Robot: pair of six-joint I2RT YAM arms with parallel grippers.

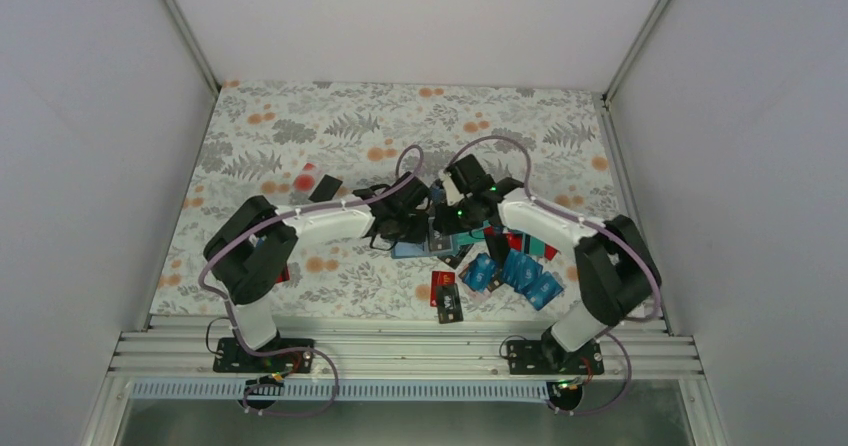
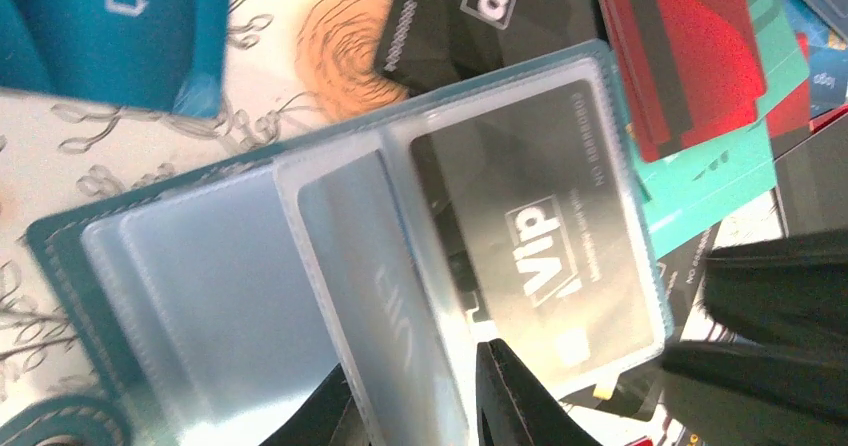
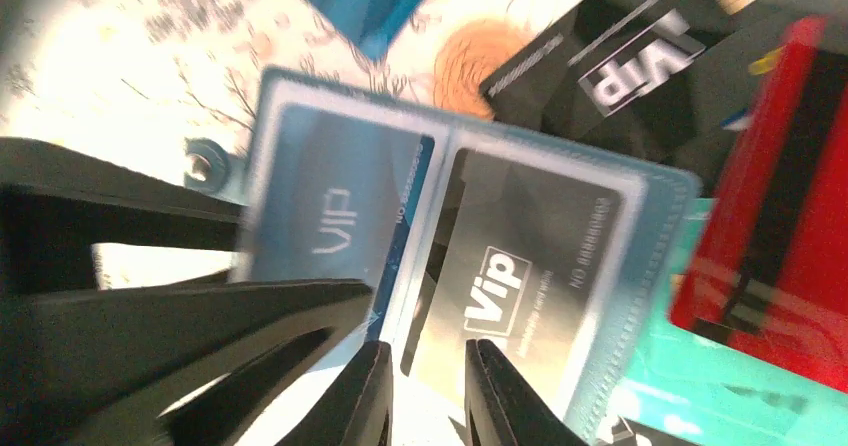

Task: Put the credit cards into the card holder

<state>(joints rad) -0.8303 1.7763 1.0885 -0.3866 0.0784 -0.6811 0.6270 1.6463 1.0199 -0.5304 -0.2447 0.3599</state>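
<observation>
A floral-printed tabletop [image 1: 300, 126] fills the overhead view, inside plain white walls. Two black-and-white arms, the left arm [image 1: 330, 221] and the right arm [image 1: 545, 221], reach inward so that their tips meet near the middle of the tabletop. Beneath those tips lies the card holder [image 2: 200, 266], spread open and flat: a soft teal cover with a stitched edge, lined with clear plastic sleeves that look pale blue. One sleeve holds a black card [image 2: 540, 256] with "Vip" in white print. A loose clear leaf beside it carries a blue card [image 3: 330, 216] with faint "VIP" lettering, and that leaf tilts up off the holder. Loose credit cards [image 1: 512, 271] lie around it, mostly to the right: a fan of blue cards near the right arm, red cards [image 2: 690, 56] stacked over a teal card [image 2: 720, 166] touching the holder's edge, and another black Vip card [image 2: 480, 16] just beyond it. A red card [image 1: 442, 286] and a dark card [image 1: 451, 309] sit nearer the front edge. The left jaws are drawn in around the raised clear leaf, which fills the gap between them. The right jaws are parted by only a narrow slit above the holder's middle fold, with nothing held between them.
</observation>
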